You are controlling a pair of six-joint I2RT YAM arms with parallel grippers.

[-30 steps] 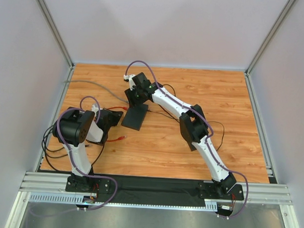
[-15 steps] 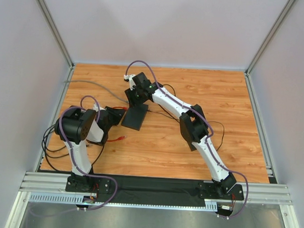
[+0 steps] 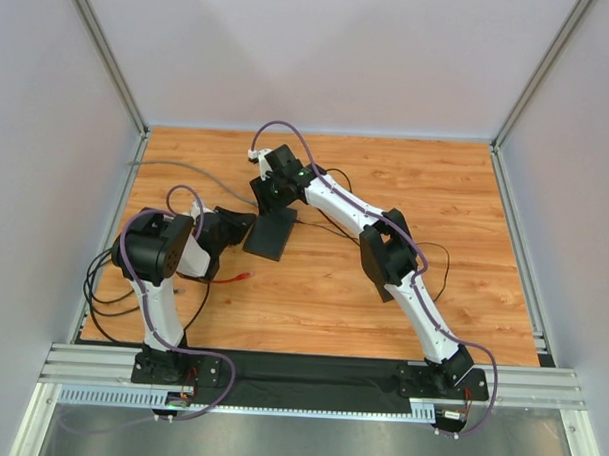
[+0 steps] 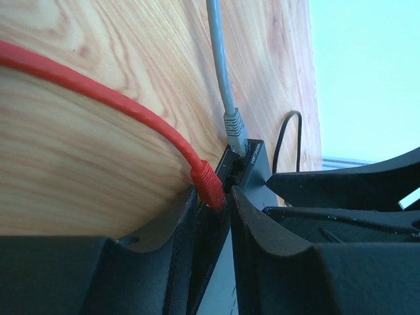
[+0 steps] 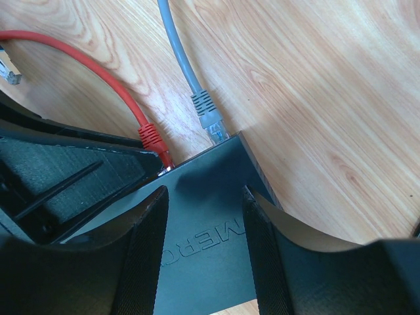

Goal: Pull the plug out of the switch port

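The switch is a flat black box lying on the wooden table. A red plug and a grey plug sit in ports on its narrow edge. My left gripper is open at that edge, with one finger on each side of the red plug's boot. My right gripper is open over the switch's lettered top, its fingers apart above the surface. From the right wrist, the red plug and grey plug show side by side. In the top view the left gripper is left of the switch and the right gripper is at its far end.
The grey cable runs off to the back left. The red cable's loose end lies in front of the switch. A thin black lead loops on the table by the right arm. Grey walls enclose the table.
My left gripper has moved right and slightly away from me, up to the switch's port edge and around the red plug. The right arm and the switch have not moved.
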